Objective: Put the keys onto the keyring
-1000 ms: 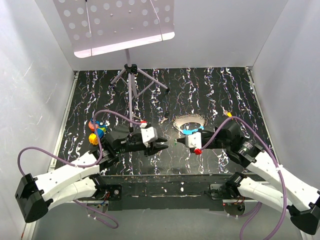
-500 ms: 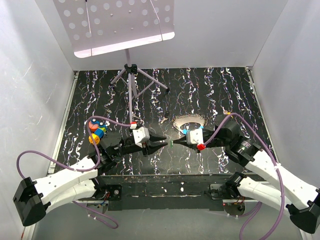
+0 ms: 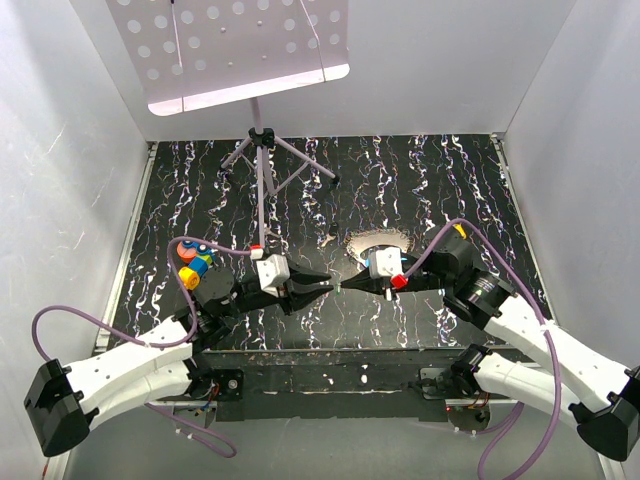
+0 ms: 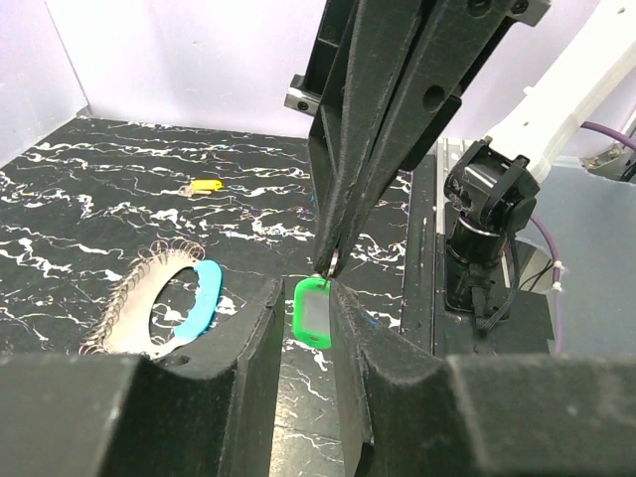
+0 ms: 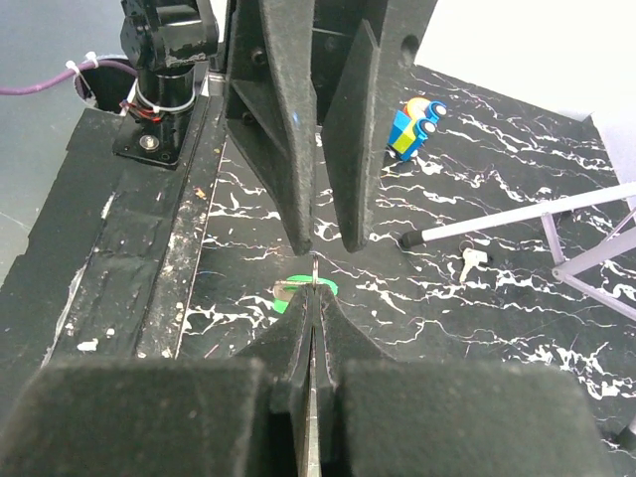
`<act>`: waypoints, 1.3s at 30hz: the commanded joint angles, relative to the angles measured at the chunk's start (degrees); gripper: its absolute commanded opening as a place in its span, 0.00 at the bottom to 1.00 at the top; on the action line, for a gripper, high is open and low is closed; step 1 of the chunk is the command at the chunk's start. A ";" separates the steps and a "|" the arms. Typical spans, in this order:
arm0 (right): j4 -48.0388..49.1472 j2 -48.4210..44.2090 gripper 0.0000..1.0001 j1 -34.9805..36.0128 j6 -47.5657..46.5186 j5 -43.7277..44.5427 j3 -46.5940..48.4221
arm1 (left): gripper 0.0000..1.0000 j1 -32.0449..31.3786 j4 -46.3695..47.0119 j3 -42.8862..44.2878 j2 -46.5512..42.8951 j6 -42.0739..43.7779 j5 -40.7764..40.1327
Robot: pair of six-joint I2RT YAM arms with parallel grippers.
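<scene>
- Black marbled table [image 3: 200,180]: curved blue-handled tool lay flat.
- Right gripper pinched the green-tagged keyring [image 4: 311,312] by its top; tag hung upright.
- Left gripper [image 5: 326,243], narrowly parted, was just short of it.

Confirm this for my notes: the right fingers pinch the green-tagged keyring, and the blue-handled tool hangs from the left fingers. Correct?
No. The right fingers pinch the green-tagged keyring, but the blue-handled tool lies on the table, clear of the left fingers, as the left wrist view shows.
</scene>
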 commanded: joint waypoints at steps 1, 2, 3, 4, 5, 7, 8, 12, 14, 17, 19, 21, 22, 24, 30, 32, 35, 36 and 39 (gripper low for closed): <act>3.51 -0.06 0.01 -0.07 2.58 -0.15 1.12 | 0.24 0.09 -1.51 -1.02 -3.19 0.13 -0.89; 3.51 -0.15 0.01 -0.07 2.76 -0.15 1.12 | 0.24 0.00 -2.30 -1.19 -3.63 0.31 -1.24; 3.51 -0.15 0.01 -0.07 3.28 -0.06 1.12 | 0.24 0.09 -3.09 -1.19 -4.25 0.66 -1.59; 5.33 -0.32 0.01 -0.07 3.81 0.03 1.12 | 0.23 0.00 -3.71 -1.28 -4.86 0.92 -1.86; 5.44 -0.15 0.01 -0.16 4.34 0.03 1.12 | 0.24 0.00 -4.15 -1.37 -5.22 1.18 -2.29; 5.96 -0.15 0.01 -0.16 5.22 -0.15 1.03 | 0.23 0.09 -4.24 -1.54 -6.01 1.27 -2.74; 6.49 0.02 0.01 -0.08 6.00 -0.06 1.03 | 0.23 0.09 -4.24 -1.55 -6.27 1.36 -2.74; 8.33 0.55 0.01 -0.16 9.43 -0.93 1.29 | 0.22 0.09 -3.45 -1.55 -5.92 1.01 -2.74; 9.04 0.90 0.01 -0.16 11.01 -1.29 1.56 | 0.22 0.09 -2.32 -1.81 -5.92 0.57 -2.74; 9.66 1.52 0.01 -0.08 12.95 -1.99 2.00 | 0.22 0.09 -0.73 -2.16 -5.83 -0.04 -2.74; 10.27 1.70 0.01 -0.16 14.18 -2.17 2.17 | 0.22 0.09 -0.03 -2.42 -5.75 -0.39 -2.74; 11.06 2.05 0.01 -0.16 15.32 -2.34 2.26 | 0.21 0.09 0.41 -2.60 -5.83 -0.66 -2.83; 11.32 2.22 0.01 -0.16 15.68 -2.26 2.35 | 0.21 0.09 0.59 -2.77 -5.92 -0.75 -3.00; 11.50 2.57 0.01 -0.16 16.29 -2.52 2.52 | 0.20 0.09 1.46 -3.21 -6.27 -1.10 -3.26; 13.26 3.54 0.01 -0.08 18.93 -2.26 2.79 | 0.19 0.09 2.96 -3.92 -6.80 -1.89 -3.35; 13.87 3.80 0.01 -0.16 20.16 -2.08 2.88 | 0.19 0.09 3.75 -4.18 -7.06 -2.33 -3.35; 14.49 4.16 0.01 -0.16 20.78 -1.82 2.88 | 0.18 0.09 4.37 -4.53 -7.15 -2.68 -3.27; 14.67 4.16 0.01 -0.16 20.87 -1.82 2.88 | 0.19 0.00 4.46 -4.53 -7.07 -2.77 -3.18; 14.84 4.24 0.01 -0.16 20.95 -1.82 2.88 | 0.18 0.09 5.07 -4.62 -6.98 -3.03 -2.92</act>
